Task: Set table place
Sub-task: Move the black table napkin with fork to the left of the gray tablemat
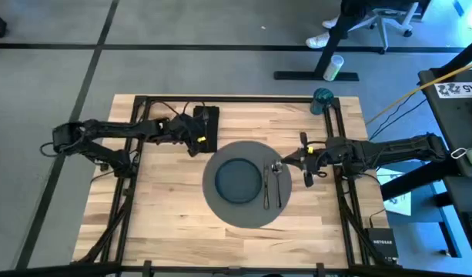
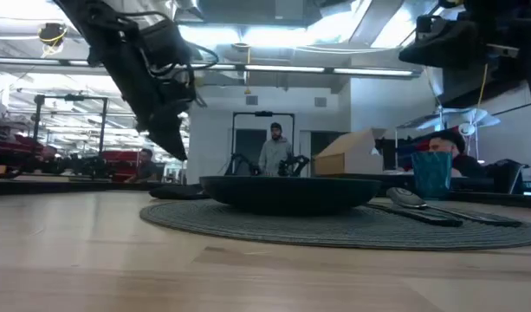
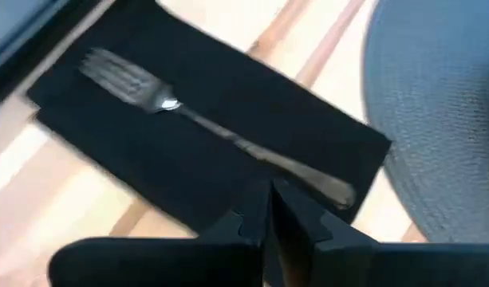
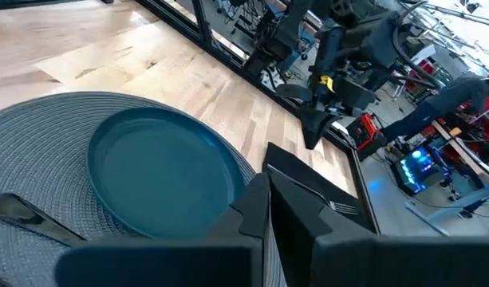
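L gripper (image 3: 270, 209) is hovering over the fork (image 3: 212, 131) on the napkin (image 3: 180, 151), fingers pressed together. Risk: descending w/o opening, it's nudging fork askew or snagging napkin.

R gripper (image 1: 308, 164) is idling narrow beside the placemat (image 1: 220, 209).

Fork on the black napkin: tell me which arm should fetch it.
Left. The left gripper, fingers shut, hovers right over the napkin where the fork lies. The right gripper is across the placemat, beside the spoon and knife.
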Motion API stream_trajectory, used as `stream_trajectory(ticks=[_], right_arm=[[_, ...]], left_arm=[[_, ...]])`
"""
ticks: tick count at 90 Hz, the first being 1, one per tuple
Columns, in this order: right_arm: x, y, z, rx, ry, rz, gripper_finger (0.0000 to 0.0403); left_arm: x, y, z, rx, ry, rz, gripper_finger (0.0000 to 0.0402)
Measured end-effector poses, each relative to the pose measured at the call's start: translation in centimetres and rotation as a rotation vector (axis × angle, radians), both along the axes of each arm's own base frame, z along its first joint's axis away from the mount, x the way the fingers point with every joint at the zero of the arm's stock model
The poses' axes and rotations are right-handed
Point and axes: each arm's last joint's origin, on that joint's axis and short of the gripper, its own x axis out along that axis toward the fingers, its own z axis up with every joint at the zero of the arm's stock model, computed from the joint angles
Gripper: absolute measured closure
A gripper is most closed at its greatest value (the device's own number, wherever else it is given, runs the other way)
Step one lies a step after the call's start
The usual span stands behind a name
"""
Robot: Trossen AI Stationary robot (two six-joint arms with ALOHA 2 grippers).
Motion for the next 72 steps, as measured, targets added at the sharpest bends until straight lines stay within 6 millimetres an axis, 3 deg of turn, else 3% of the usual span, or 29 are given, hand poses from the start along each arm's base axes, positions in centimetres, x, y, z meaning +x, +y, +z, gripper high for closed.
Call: stream_trajectory(ticks=[32,72], right_arm=[[0.0,0.0,0.0,0.003,0.004,-0.001,0.0403],[0.0,0.0,-0.1,0.006,0.009,-0.002,0.0403]], left_arm=[[0.9,-0.1,-3.6,-0.062,0.150,-0.015,0.0401],[0.8,-2.2,-4.5,-0.110,0.207,0.007,0.0401]])
